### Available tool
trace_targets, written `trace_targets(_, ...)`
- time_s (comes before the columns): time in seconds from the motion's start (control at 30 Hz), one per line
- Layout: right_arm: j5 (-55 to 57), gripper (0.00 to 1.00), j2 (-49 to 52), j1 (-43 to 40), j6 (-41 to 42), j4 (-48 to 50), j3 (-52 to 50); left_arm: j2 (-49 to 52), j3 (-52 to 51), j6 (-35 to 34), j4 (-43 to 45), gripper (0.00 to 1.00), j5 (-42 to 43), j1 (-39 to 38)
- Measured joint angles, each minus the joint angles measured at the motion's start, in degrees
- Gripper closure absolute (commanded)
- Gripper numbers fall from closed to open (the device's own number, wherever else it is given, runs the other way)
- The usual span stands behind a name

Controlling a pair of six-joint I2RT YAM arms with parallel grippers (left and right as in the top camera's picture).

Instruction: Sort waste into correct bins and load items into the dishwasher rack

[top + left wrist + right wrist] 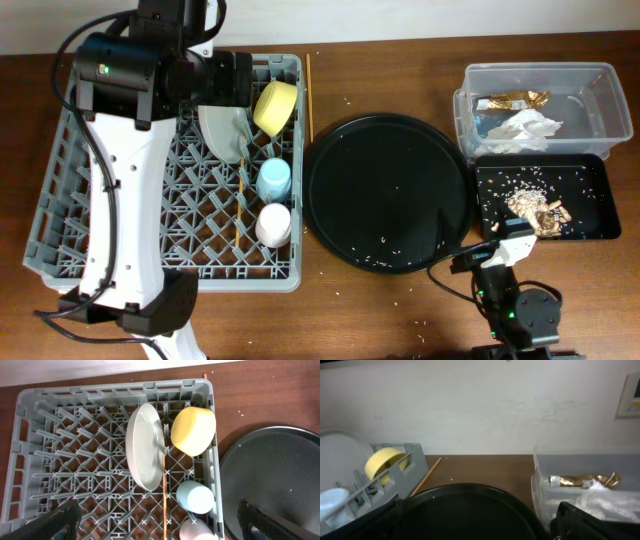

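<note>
The grey dishwasher rack (60, 200) holds the pale plate (220, 135) on edge, the yellow bowl (275, 105), the blue cup (274, 180), the pink cup (273, 225) and one chopstick (243, 200). A second chopstick (309, 95) lies on the table beside the rack. The clear tub (600, 80) holds the foil wrapper (512, 101) and a napkin (525, 130). The black rectangular tray (590, 175) holds food scraps (535, 212). My left gripper (160, 520) is open and empty above the rack. My right gripper (480, 520) is open and empty at the table front (492, 252).
A large round black tray (385, 190) with a few rice grains lies between the rack and the bins. Loose crumbs dot the brown table near its back edge. My left arm (125, 180) hangs over the rack's left half.
</note>
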Motion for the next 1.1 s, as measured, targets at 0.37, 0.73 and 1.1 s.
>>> trace_targets(0.37, 1.1, 0.01, -8.0, 0.0, 0.0, -8.7, -4.4, 0.0, 0.0, 0.0, 0.0, 0.01, 0.0, 0.0)
trace_targets(0.73, 1.6, 0.01, -8.0, 0.0, -0.2, -8.8, -4.4, 0.0, 0.0, 0.0, 0.0, 0.01, 0.0, 0.0)
trace_targets(1.1, 2.0, 0.02, -8.0, 0.0, -0.4, -8.8, -4.4, 0.0, 0.0, 0.0, -0.3, 0.01, 0.0, 0.0)
